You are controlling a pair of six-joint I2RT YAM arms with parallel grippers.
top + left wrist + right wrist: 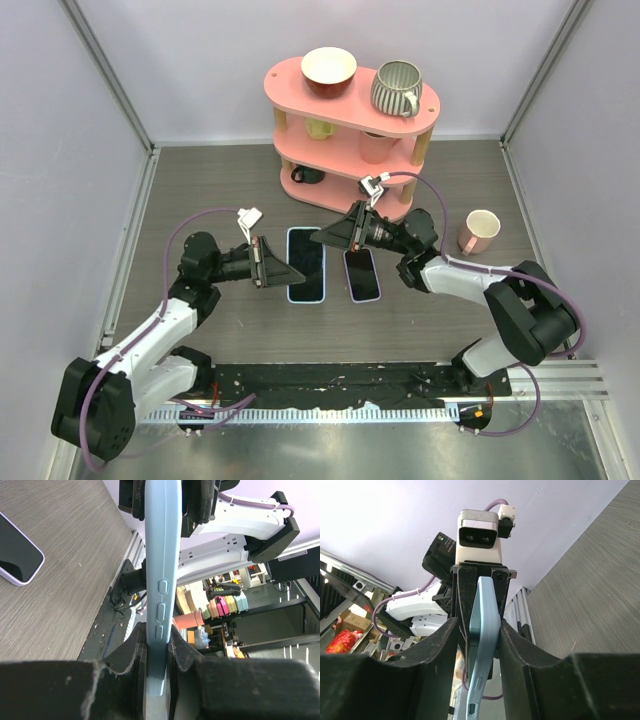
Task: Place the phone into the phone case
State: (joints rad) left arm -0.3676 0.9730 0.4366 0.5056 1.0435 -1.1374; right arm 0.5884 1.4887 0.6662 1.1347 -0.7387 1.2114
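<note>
**Both ends of the phone case covered**

Left gripper clamps one end of the blue phone case. Right gripper straddles the other end, jaws partly apart, slack on one side. Lilac-edged phone lies flat on the table, just beside the case.

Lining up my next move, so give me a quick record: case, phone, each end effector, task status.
case: light blue, spanning between the two end effectors
phone: flat on the table, screen up, just right of the case, untouched
left end effector: shut on one end of the case
right end effector: fingers around the other end; firm grip unclear
status: phone not yet in case
</note>
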